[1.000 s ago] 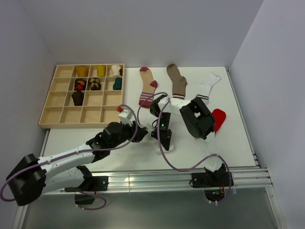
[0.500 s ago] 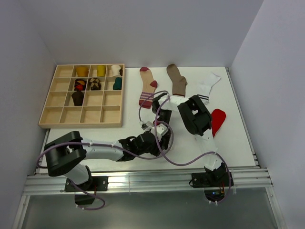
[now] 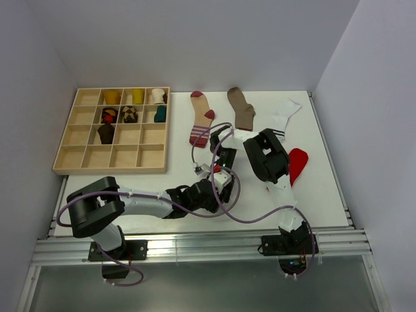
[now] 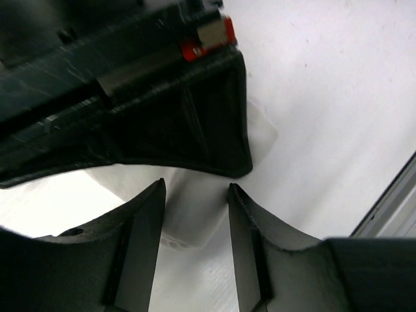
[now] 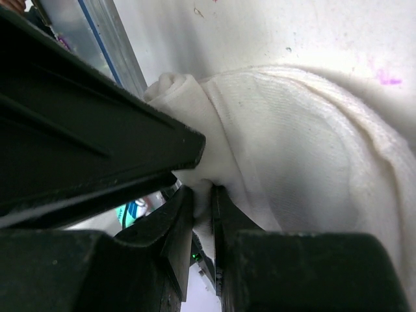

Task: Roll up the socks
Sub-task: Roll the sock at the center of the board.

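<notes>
White fabric fills the right wrist view: one white sock [image 5: 292, 162] is pinched in the right gripper [image 5: 202, 195], its fingers pressed nearly together on a fold. The left gripper [image 4: 195, 192] holds its fingers [image 4: 144, 221] apart, with white fabric lying between them. Both work on the table [image 3: 318, 195], near-right of the wooden tray [image 3: 65, 164]. Four socks lie flat to the right of the tray: a tan sock with maroon heel [image 3: 202, 119], a brown sock [image 3: 243, 109], a striped-cuff white sock [image 3: 284, 116] and a red sock [image 3: 296, 162]. Seven tray compartments hold rolled socks [image 3: 112, 96].
</notes>
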